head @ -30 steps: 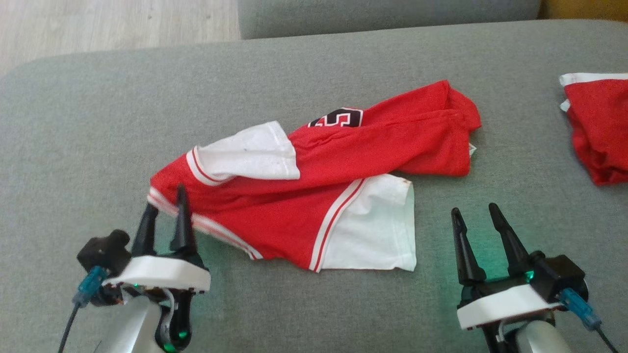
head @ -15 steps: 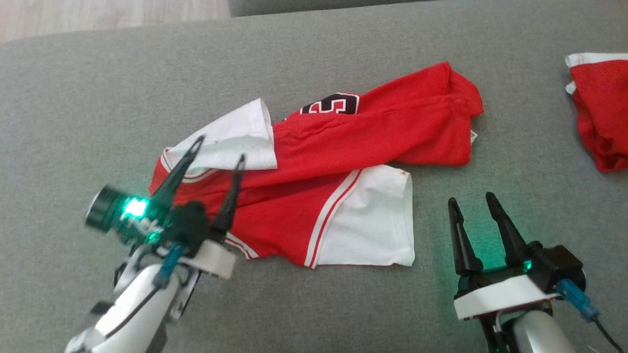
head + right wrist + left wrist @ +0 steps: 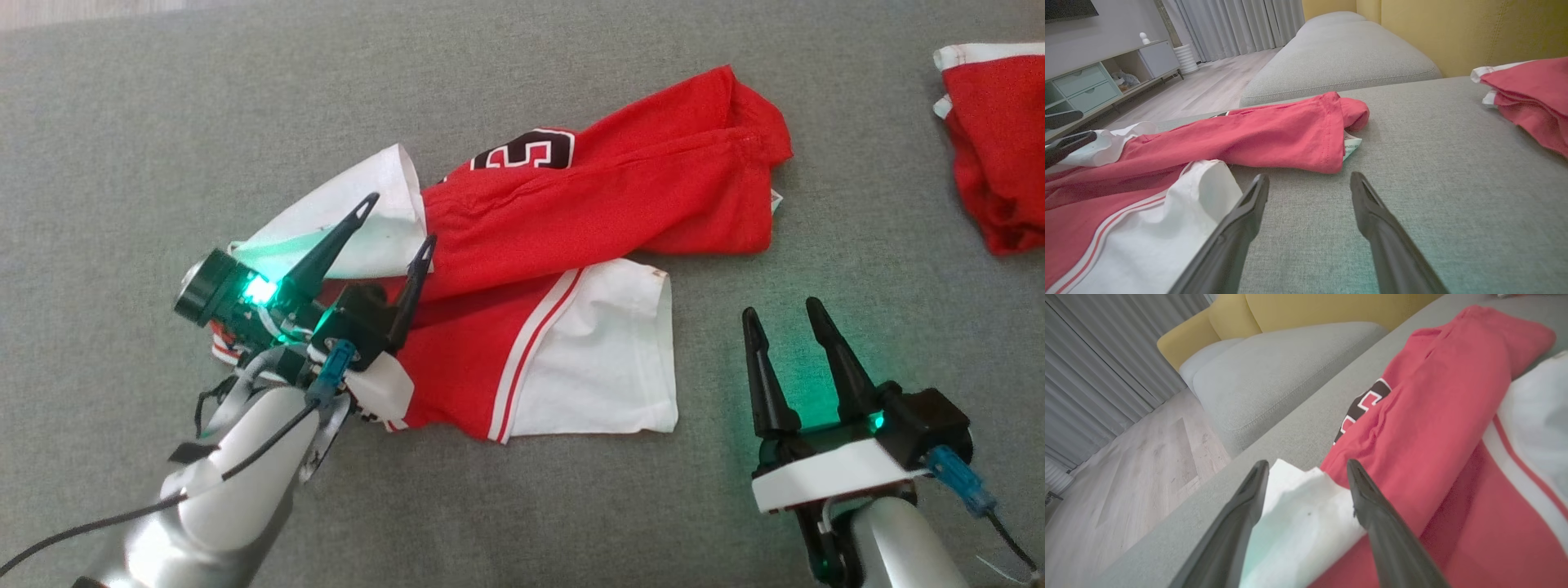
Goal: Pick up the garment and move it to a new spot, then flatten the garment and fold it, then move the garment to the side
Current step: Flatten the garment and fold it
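- Head view: the red-and-white garment (image 3: 588, 212) lies crumpled across mid-frame on the grey cushion (image 3: 163, 122). At centre-left, the left gripper (image 3: 400, 219) has its fingers spread above the white sleeve (image 3: 390, 184) and clamps nothing. At lower right, the right gripper (image 3: 780, 309) is spread and empty.
- Left wrist view: the white sleeve (image 3: 1306, 514) shows between the parted fingers.
- Right wrist view: the parted fingers are over bare cushion, with the garment (image 3: 1257, 139) at left.
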`<state>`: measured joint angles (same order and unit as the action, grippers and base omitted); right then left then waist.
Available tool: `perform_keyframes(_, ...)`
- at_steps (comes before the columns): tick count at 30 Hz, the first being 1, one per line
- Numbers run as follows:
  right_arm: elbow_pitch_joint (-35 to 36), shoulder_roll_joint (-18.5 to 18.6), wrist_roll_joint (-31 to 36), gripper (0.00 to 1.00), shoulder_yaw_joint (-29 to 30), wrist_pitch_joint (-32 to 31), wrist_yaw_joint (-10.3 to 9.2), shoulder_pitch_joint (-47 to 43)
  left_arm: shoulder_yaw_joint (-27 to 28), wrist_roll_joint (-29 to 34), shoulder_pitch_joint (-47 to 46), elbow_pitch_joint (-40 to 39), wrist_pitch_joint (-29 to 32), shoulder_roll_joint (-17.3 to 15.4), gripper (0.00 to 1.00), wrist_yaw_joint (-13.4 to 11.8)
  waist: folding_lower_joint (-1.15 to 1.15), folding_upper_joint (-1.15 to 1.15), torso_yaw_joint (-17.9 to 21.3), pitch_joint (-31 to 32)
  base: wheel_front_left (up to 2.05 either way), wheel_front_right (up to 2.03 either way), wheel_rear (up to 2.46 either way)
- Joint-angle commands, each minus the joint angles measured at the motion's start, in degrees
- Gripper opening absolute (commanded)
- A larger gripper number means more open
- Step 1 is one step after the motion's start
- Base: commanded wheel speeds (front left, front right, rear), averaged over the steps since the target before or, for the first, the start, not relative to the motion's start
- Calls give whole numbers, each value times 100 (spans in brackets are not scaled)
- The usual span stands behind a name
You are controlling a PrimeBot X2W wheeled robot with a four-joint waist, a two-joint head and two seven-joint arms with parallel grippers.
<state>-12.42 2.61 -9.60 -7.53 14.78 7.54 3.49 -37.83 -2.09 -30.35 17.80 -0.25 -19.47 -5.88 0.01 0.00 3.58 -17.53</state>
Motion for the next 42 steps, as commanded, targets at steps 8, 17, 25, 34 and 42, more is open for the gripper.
perform_keyframes(8, 187, 27, -9, 100, -181, 22, -5, 181, 127, -44, -539, 344, -148, -61, 100, 68, -1, 0, 35, -55, 0, 0, 0)
perform_keyframes(17, 176, 27, -12, 100, -199, 22, -5, 199, 52, -137, -679, 711, -103, -21, 100, 181, -1, 0, 120, -99, 0, 0, 0)
perform_keyframes(25, 171, 27, -20, 100, -185, 22, -5, 222, 23, -186, -774, 901, -158, 7, 0, 185, -1, 0, 165, -129, 0, 0, 0)
perform_keyframes(34, 267, 61, 108, 100, -38, 22, -5, 227, 149, -271, -755, 519, -535, -63, 0, -27, -1, 0, -117, 25, 0, 0, 0)
perform_keyframes(42, 34, 632, -495, 100, 278, 22, -5, 1054, 598, -558, -680, -916, -572, -576, 0, -127, -1, 0, -550, -1, 0, 0, 0)
